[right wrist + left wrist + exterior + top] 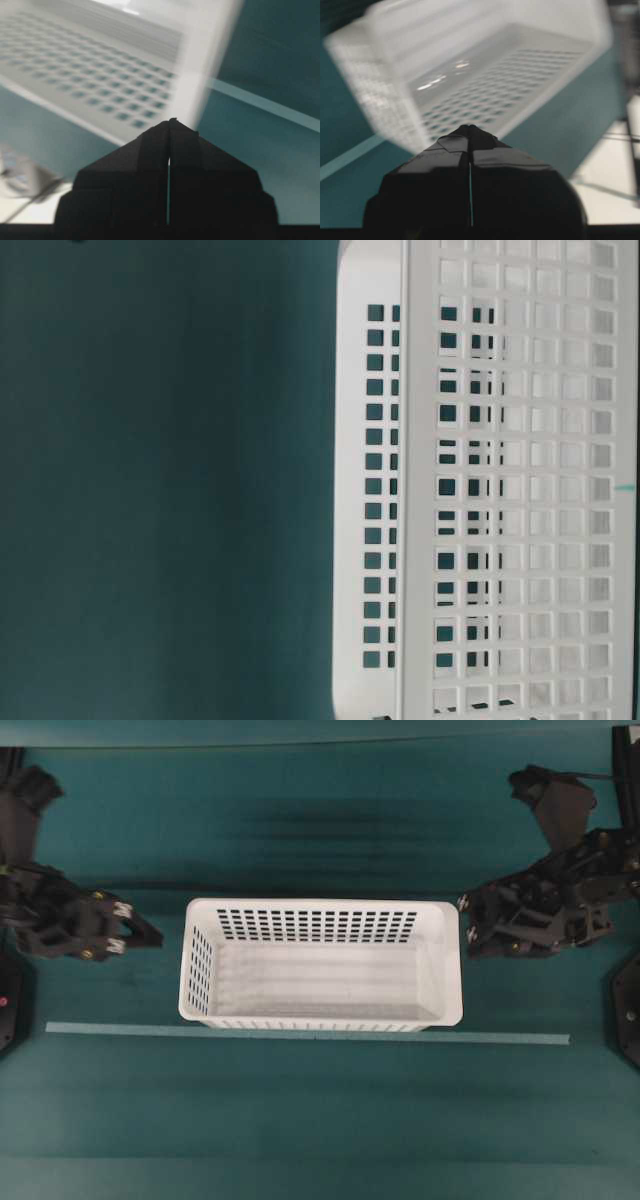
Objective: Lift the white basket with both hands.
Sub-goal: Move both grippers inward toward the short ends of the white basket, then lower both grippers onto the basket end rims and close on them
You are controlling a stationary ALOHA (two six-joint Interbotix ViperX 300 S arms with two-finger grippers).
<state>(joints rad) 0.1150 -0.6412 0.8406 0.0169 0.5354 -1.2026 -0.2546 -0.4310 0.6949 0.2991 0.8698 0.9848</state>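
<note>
The white basket stands empty on the green table in the middle of the overhead view; its holed wall fills the right of the table-level view. My left gripper is shut and empty, a short way left of the basket's left end. My right gripper is shut and empty, right beside the basket's right rim; I cannot tell if it touches. The left wrist view shows the basket blurred ahead of the shut gripper. The right wrist view shows the basket's corner just ahead of the shut gripper.
A pale tape line runs across the table just in front of the basket. Black arm bases stand at the far left and far right edges. A raised green ledge borders the back.
</note>
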